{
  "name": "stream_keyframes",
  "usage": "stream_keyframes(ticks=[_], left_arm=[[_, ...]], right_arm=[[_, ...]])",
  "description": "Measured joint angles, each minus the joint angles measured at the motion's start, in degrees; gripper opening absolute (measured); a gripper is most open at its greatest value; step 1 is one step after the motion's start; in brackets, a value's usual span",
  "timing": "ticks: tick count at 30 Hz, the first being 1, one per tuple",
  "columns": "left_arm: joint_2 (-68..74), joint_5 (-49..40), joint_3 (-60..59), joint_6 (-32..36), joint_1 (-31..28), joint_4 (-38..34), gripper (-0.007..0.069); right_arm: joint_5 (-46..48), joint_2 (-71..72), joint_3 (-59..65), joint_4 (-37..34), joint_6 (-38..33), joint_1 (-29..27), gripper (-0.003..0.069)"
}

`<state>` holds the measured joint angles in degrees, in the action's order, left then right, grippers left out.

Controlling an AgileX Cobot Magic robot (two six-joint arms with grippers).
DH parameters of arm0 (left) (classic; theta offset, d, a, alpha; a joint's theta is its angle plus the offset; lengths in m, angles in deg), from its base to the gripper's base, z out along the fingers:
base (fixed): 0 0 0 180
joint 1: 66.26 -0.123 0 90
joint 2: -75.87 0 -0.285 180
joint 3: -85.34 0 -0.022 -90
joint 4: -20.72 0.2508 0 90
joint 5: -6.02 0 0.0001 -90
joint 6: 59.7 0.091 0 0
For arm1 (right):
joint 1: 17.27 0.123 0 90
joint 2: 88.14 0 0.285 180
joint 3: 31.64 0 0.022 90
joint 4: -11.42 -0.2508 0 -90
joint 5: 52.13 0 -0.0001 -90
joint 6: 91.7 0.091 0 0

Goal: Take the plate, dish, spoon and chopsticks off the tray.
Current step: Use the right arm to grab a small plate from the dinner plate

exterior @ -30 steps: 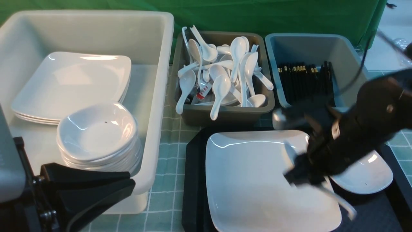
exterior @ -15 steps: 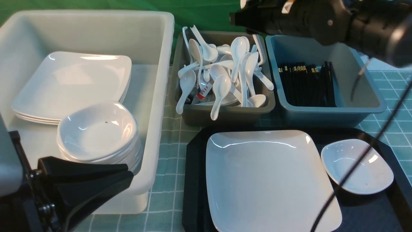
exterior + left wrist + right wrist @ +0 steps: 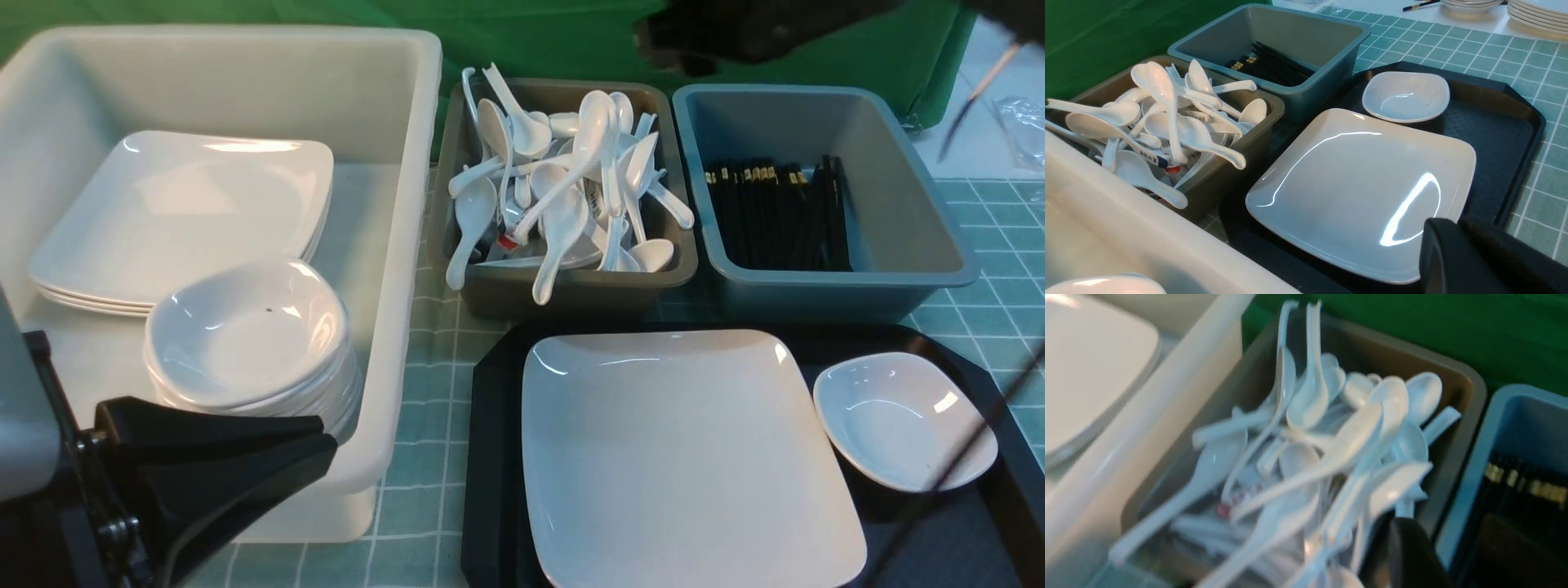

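The large white plate point(image 3: 686, 457) and the small white dish point(image 3: 902, 420) sit side by side on the black tray point(image 3: 490, 408). No spoon or chopsticks lie on the tray. A white spoon point(image 3: 571, 167) lies slanted across the top of the spoon pile in the brown bin point(image 3: 571, 286). Black chopsticks point(image 3: 775, 212) lie in the blue-grey bin. My right gripper point(image 3: 682, 41) hovers blurred high above the two bins; in the right wrist view it point(image 3: 1447, 526) is open and empty. My left gripper point(image 3: 331, 457) is shut and empty, high beside the white tub; in the left wrist view it point(image 3: 1453, 224) is over the plate's point(image 3: 1359, 183) near corner.
The white tub point(image 3: 408, 245) on the left holds stacked square plates point(image 3: 180, 220) and stacked dishes point(image 3: 245, 343). The blue-grey bin point(image 3: 841, 282) stands behind the tray. A green curtain backs the checked tablecloth. A cable point(image 3: 971, 90) hangs at the right.
My right arm rose off the tray and swung over the bins. A spoon it carried now lies on the pile in the brown bin. The left arm stayed put.
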<state>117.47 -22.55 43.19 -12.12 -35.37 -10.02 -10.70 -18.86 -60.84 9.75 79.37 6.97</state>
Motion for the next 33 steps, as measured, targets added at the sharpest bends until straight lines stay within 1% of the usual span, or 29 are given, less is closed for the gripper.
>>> stream_keyframes(ticks=[1, 2, 3, 4, 5, 9, 11, 12, 14, 16, 17, 18, 19, 21, 23, 33], left_arm=[[0.0, -0.23, 0.0, 0.0, 0.0, 0.0, 0.0013], [0.0, -0.56, 0.0, 0.0, 0.0, 0.0, 0.0012], [0.0, -0.67, 0.0, 0.0, 0.0, 0.0, 0.0012], [0.0, -0.85, 0.0, 0.0, 0.0, 0.0, 0.0012], [0.0, -0.99, 0.0, 0.0, 0.0, -0.05, 0.0012], [0.0, -0.99, 0.0, -0.05, 0.0, -0.64, 0.0012], [0.0, -1.06, 0.0, -0.05, 0.0, -0.87, 0.0013], [0.0, -1.14, 0.0, -0.05, 0.0, -0.95, 0.0013], [0.0, -1.13, 0.0, -0.05, 0.0, -1.27, 0.0013], [0.0, -1.13, 0.0, -0.05, 0.0, -1.52, 0.0013], [0.0, -1.13, 0.0, -0.05, 0.0, -1.59, 0.0013], [0.0, -1.13, 0.0, -0.05, 0.0, -1.92, 0.0013], [0.0, -1.13, 0.0, -0.05, 0.0, -1.92, 0.0013], [0.0, -1.18, 0.0, -0.05, 0.0, -2.13, 0.0013], [0.0, -1.17, 0.0, -0.05, 0.0, -2.13, 0.0013], [0.0, -1.56, 0.0, -0.05, 0.0, -2.13, 0.0013]], right_arm=[[2.72, 1.15, 0.0, 0.54, -0.71, 0.0, 0.0155], [7.41, 3.08, 0.56, 2.01, -1.47, 0.0, 0.0095], [8.09, 3.87, 0.99, 2.27, -1.56, 0.0, 0.0086], [10.36, 5.06, 1.85, 3.44, -1.8, 0.0, 0.0059], [13.21, 8.84, 6.33, 6.33, -1.52, 0.0, 0.0032], [17.38, 16.11, 20.59, 12.27, 0.44, 0.0, 0.0038], [19.79, 19.4, 30.4, 14.3, 0.3, -0.07, 0.0069], [19.91, 19.62, 31.28, 14.43, 0.2, -0.07, 0.0078], [18.34, 21.05, 40.81, 16.26, -1.87, -0.07, 0.016], [11.94, 21.1, 48.59, 18.11, -4.21, -0.07, 0.0278], [11.29, 21.1, 49.15, 18.25, -4.37, -0.07, 0.03], [5.94, 20.7, 52.61, 19.52, -5.69, -0.07, 0.0374], [5.94, 20.7, 53.04, 19.52, -5.83, -0.07, 0.0374], [-1.79, 19.35, 57.25, 21.14, -7.62, -0.07, 0.0477], [-5.22, 17.94, 58.75, 22.12, -8.38, -0.07, 0.0499], [-11.67, 8.82, 59.21, 27.68, -8.58, -0.44, 0.0502]])
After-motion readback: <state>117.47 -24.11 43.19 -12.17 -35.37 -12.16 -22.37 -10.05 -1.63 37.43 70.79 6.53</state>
